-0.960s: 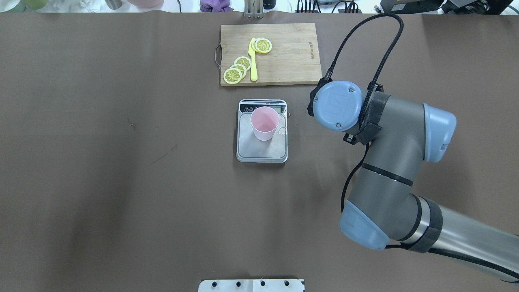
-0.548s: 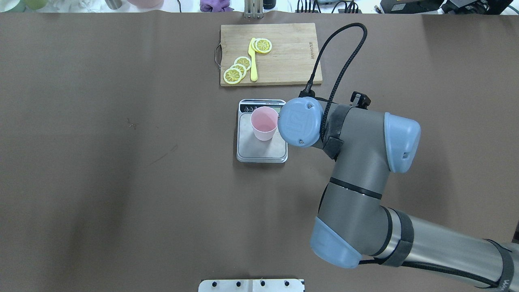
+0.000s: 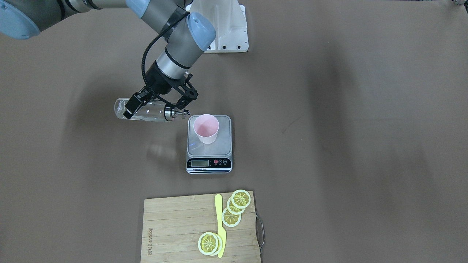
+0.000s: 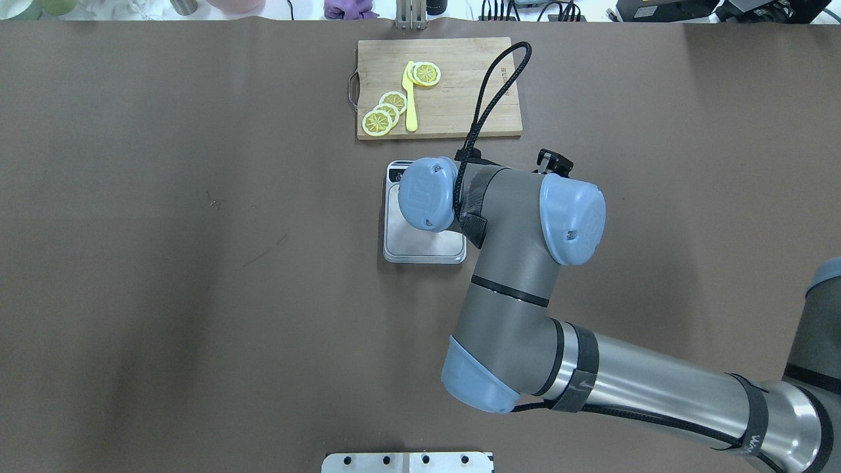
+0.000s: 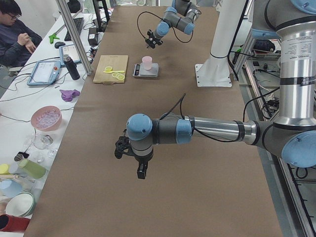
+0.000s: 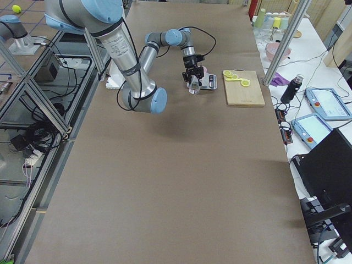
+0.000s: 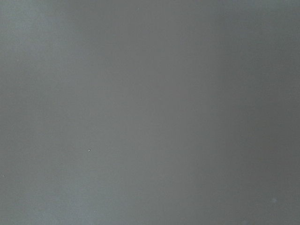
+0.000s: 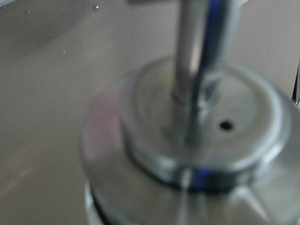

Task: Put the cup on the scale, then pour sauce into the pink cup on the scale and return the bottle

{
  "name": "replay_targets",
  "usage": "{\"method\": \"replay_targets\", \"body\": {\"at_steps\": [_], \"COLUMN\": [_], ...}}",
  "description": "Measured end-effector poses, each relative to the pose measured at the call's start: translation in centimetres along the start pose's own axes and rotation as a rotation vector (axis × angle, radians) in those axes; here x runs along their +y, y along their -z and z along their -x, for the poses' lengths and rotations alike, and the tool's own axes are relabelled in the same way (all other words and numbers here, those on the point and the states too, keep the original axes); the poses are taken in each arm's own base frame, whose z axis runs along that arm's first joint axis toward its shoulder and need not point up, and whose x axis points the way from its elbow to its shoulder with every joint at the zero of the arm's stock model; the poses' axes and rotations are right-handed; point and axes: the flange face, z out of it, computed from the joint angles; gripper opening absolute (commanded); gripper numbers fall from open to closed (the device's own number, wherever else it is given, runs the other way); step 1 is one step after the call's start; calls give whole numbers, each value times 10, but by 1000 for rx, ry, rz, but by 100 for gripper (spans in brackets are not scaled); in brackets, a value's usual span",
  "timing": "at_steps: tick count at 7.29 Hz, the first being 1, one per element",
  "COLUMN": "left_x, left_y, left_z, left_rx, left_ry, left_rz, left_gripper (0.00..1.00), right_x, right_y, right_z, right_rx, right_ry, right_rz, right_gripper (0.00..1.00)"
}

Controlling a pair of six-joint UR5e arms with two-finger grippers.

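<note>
Exterior front-facing: print on the scale is too small to read. The right gripper clamps the bottle level, its spout just beside the cup standing on the scale. Whether the left gripper is open, I cannot tell.

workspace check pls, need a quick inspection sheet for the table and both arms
surface: brown table, no spills seen
job's things: pink cup upright on scale; bottle held level, spout beside cup rim, no stream seen
clutter: cutting board with lemon slices and yellow knife
grippers: right gripper shut on bottle; left gripper hangs over table, state unclear
cables: black cable loops up from right wrist
surroundings: seated person, pink bowl on side bench
</note>
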Motion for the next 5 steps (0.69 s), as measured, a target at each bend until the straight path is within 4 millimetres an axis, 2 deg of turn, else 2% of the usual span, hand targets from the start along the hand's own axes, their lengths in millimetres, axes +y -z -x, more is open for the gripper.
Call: {"method": "replay_targets", "body": {"at_steps": [3, 5], "left_x": [0, 0], "left_y": [0, -2], "left_z": [0, 1], "left_rx": [0, 1], "left_ry": [0, 2], "left_rz": [1, 4], "left_gripper": [98, 98], "right_x": [1, -3], "right_y": [20, 21], "right_z": [1, 5], "right_rx": [24, 51], "right_ry": [35, 52], "right_rz": [95, 115], "right_gripper": [0, 0]}}
